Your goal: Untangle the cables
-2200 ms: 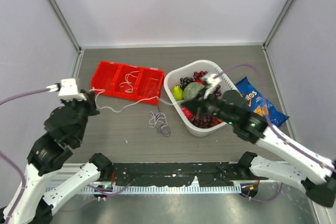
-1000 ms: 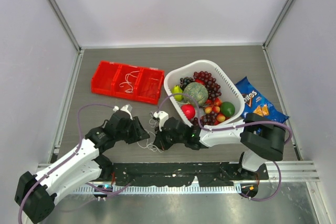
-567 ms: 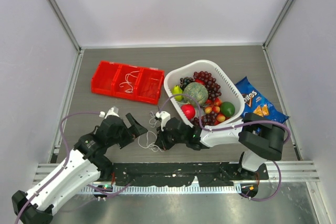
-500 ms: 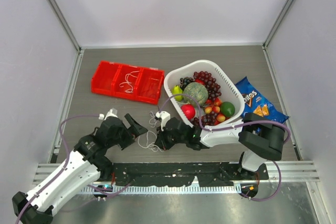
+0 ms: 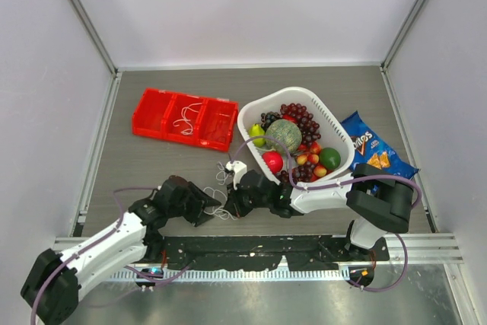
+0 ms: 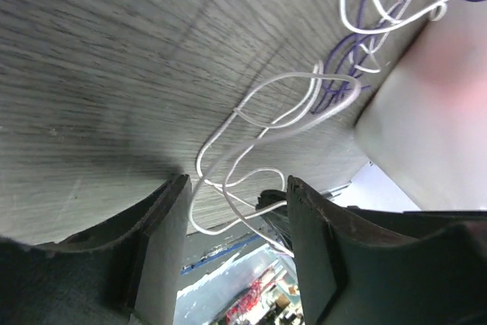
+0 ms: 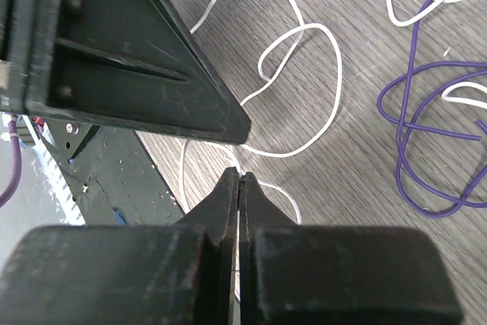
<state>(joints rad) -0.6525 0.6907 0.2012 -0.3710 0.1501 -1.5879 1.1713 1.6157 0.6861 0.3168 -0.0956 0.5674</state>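
Note:
The cables lie tangled near the table's front edge: a white cable point(image 5: 219, 212) in loose loops and a purple cable point(image 5: 225, 177) just behind it. My right gripper point(image 5: 230, 205) is shut on a strand of the white cable point(image 7: 304, 89), pinched at its tips point(image 7: 240, 176). The purple cable point(image 7: 426, 150) lies to the right of those tips. My left gripper point(image 5: 207, 202) faces it from the left, open, and its fingers point(image 6: 163, 241) straddle loops of the white cable point(image 6: 251, 123) without pinching them. The purple cable point(image 6: 342, 74) lies beyond.
A red bin point(image 5: 156, 104) with thin white cords in it sits at the back left. A white basket point(image 5: 251, 109) full of fruit stands behind the right arm, with a blue chip bag point(image 5: 371, 146) to its right. The table's front edge and a black rail point(image 5: 259, 249) are close by.
The left arm pulled back to the left with its jaws wide, then came in again to the white loops with its jaws narrower. The right gripper came down and has since stayed put, still pinching the cable.

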